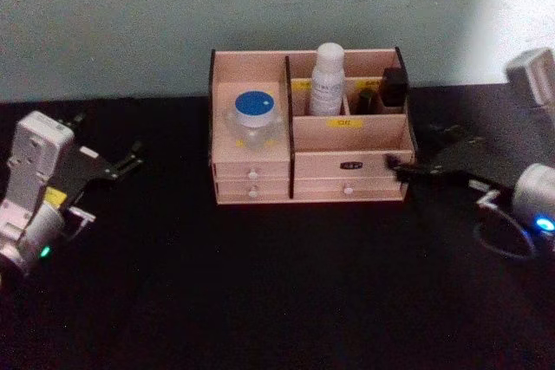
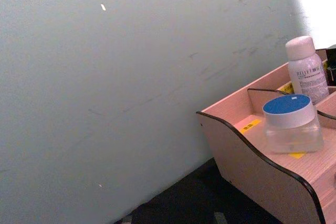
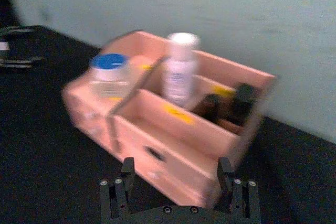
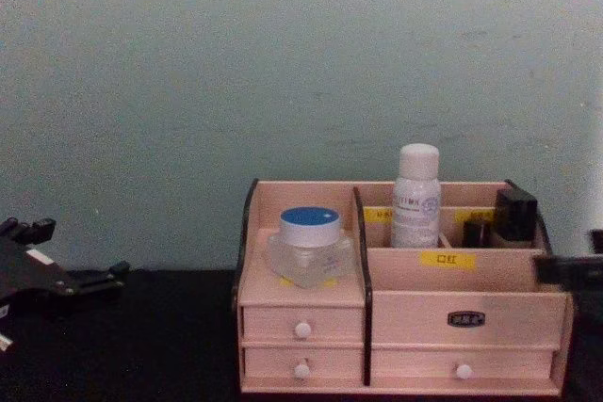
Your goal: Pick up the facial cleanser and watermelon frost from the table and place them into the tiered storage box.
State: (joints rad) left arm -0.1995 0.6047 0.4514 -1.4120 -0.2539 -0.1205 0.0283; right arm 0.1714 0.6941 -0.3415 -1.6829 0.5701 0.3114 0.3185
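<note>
Watermelon frost (image 1: 252, 118) sits at nine o'clock in the tiered storage box (image 1: 347, 181), facial cleanser (image 1: 328, 81) upright at twelve; right gripper (image 3: 177, 178) jaws wide, left gripper (image 1: 130, 156) jaws wide.

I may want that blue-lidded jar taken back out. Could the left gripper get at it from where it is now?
Probably yes. The watermelon frost sits in the tiered storage box's open left compartment, nothing above it. The left gripper is open, left of the box, with bare table between. The compartment's walls stand close, so coming from above looks easiest.
</note>
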